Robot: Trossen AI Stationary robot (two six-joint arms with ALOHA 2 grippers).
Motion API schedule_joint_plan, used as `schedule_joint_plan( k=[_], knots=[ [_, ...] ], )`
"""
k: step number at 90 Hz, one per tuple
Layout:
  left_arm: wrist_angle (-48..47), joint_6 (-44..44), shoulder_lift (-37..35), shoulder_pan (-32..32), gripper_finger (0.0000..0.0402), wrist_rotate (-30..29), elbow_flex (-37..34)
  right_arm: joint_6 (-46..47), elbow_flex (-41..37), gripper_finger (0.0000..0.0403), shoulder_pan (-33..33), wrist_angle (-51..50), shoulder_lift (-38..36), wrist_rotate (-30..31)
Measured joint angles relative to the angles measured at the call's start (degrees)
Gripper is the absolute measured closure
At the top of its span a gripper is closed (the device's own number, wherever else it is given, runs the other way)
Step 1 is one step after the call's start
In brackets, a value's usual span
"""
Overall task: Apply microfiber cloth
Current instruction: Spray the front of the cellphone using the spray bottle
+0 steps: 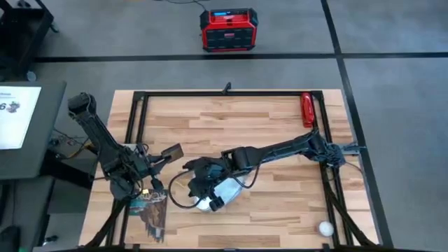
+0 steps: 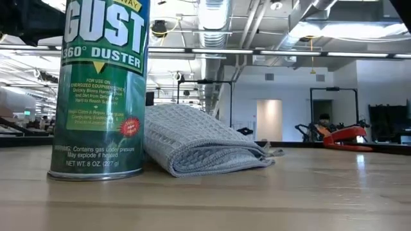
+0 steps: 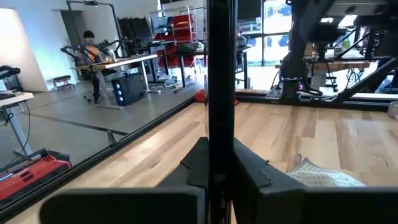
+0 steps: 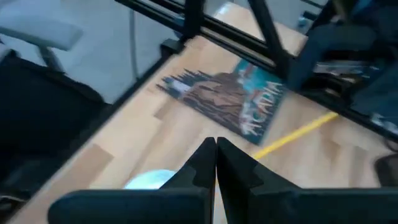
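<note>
The pale blue-grey waffle-weave microfiber cloth (image 2: 199, 144) lies folded over on itself on the wooden table (image 1: 280, 133), just toward 6 o'clock of the table's middle in the high view. It looks soft, thin and very light. It should sag and unfold when lifted and offers no hard edge to hold, but its coarse weave should not slip between the fingers. The best hold is probably a pinch across the rounded fold, taking all layers at once. A grip on a loose corner would likely let the rest trail.

At the cloth's 9 o'clock, almost touching it, stands a green metal duster spray can (image 2: 103, 90). A careless sweep could tip it over.

The right gripper (image 1: 200, 183) hangs over the cloth's 9 o'clock edge. In its wrist view the fingers are pressed together with nothing visible between them, so they must part before any pinch.

Farther toward 9 o'clock, the left gripper (image 3: 221, 165) is clamped on a thin black phone (image 3: 221, 93), held upright and edge-on.

A dark printed booklet (image 4: 230, 102) lies at the table's 8 o'clock corner. A red tool (image 1: 306, 110) sits at 1 o'clock and a small white ball (image 1: 325, 228) at 5 o'clock.
</note>
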Motion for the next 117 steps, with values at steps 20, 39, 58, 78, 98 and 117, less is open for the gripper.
schedule_joint_plan(
  k=[20,39,58,78,98,117],
  knots=[
    [0.0,0.1,0.0,0.0,0.0393,0.0,0.0,1.0,0.0,0.0403,-1.8,-2.6,-0.5,4.9],
    [0.0,0.2,0.0,0.0,0.0393,0.0,0.0,1.0,0.0,0.0403,-1.9,-2.7,-0.5,6.0],
    [-0.3,2.9,-0.6,0.2,0.0393,0.0,0.0,0.4,0.0,0.0403,-1.0,-2.6,-1.0,6.0],
    [-4.8,5.7,-4.8,4.7,0.0393,5.1,0.0,-0.1,0.2,0.0403,1.1,-5.1,-3.8,6.9],
    [-4.9,10.4,-9.5,10.8,0.0393,18.9,0.0,1.0,0.2,0.0403,1.8,-7.4,-4.1,7.9],
    [-3.3,14.0,-10.2,14.5,0.0393,27.2,0.0,1.0,0.2,0.0403,2.1,-6.2,-4.1,7.9]
  ],
)
